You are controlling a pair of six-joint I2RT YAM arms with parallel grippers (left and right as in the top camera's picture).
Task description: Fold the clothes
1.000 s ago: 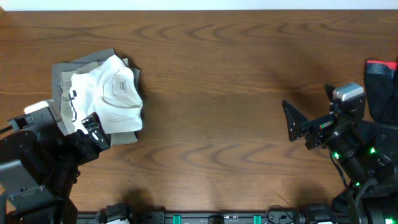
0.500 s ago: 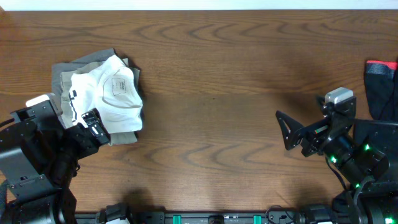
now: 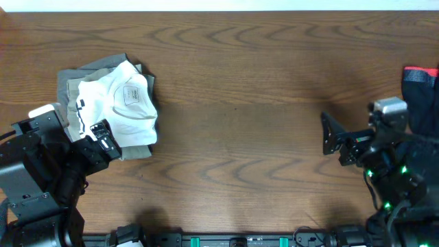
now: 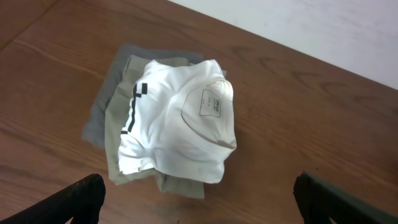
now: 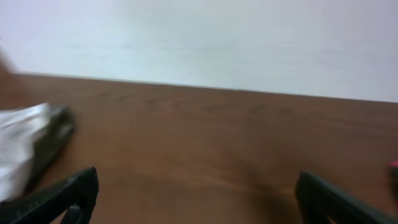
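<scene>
Garments in the pile: three layers are visible, stacked at the table's left side.
Top layer: one white T-shirt [image 4: 180, 124], bunched into a rough fold, with its neck label [image 4: 211, 102] facing up and black marks along one edge.
Middle layer: one khaki piece [image 4: 118, 106], showing at the left and below the shirt.
Bottom layer: one grey piece [image 4: 99, 115], sticking out at the pile's far and left edges.
Other garments: one black garment [image 3: 420, 103] with a red band at its top lies at the table's right edge, well apart from the pile.
Arms: two, one at each lower corner of the overhead view.
Left gripper [image 4: 199, 186]: jaws spread wide with nothing between them, raised well above the table, short of the pile. No finger touches the cloth.
Right gripper [image 5: 198, 182]: jaws spread wide and holding nothing, pointing toward the table's far edge, with the pile off to the left.
Table [image 3: 233, 68]: one, of dark brown wood, with grain showing between the pile and the right gripper.
In the way: the right arm's body covers the lower part of the black garment from overhead, and the left arm hides the table's near-left corner.
Right wrist view: blurred, with the pile only a pale and dark smear at the left edge.
</scene>
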